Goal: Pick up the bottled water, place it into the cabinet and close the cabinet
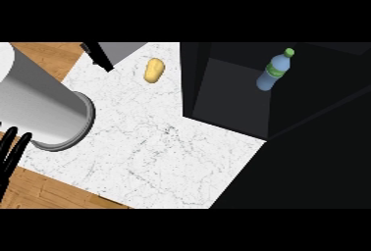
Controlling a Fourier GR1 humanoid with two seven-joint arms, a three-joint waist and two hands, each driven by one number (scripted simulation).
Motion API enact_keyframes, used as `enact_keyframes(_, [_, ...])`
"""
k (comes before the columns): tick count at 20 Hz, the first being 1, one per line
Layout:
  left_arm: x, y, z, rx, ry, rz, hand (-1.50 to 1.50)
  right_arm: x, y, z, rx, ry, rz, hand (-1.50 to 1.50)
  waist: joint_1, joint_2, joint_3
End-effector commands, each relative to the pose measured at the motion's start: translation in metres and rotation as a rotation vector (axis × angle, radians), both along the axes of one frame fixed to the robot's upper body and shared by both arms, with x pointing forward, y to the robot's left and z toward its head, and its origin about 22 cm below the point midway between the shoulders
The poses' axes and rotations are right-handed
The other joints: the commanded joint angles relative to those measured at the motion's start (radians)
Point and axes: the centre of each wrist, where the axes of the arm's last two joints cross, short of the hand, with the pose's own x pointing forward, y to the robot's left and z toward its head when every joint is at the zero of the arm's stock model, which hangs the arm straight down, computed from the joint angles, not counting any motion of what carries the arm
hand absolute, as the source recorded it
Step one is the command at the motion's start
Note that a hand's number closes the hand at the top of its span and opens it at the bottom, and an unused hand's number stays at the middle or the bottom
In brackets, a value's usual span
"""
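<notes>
A grey cylindrical container fills the view's left, the black left hand (13, 154) hanging at the edge with fingers straight and holding nothing. Beyond it, a yellow potato (153, 70) lies on the marble counter (167, 147). Farther right, the bottle (275, 70) stands inside the open dark cabinet (225, 103).

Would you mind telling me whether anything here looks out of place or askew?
The bottled water stands upright inside the dark cabinet. A yellowish food item lies loose on the marble counter. Nothing looks spilled or damaged.
</notes>
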Motion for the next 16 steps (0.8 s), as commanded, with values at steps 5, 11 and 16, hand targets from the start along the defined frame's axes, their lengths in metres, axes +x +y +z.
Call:
enact_keyframes(5, [0.0,0.006,-0.003,-0.003,0.014,0.002,-1.5,0.025,0.023,-0.007,0.025,0.091,-0.097,1.5,-0.016,0.002,0.006])
enact_keyframes(11, [0.001,0.011,-0.001,0.009,0.02,0.018,-1.5,0.059,0.037,0.002,-0.134,0.02,-0.124,1.5,-0.033,-0.017,0.009])
enact_keyframes(16, [0.002,0.014,0.0,0.004,0.029,0.026,-1.5,0.093,0.059,0.007,-0.197,0.028,-0.165,1.5,-0.044,-0.022,0.011])
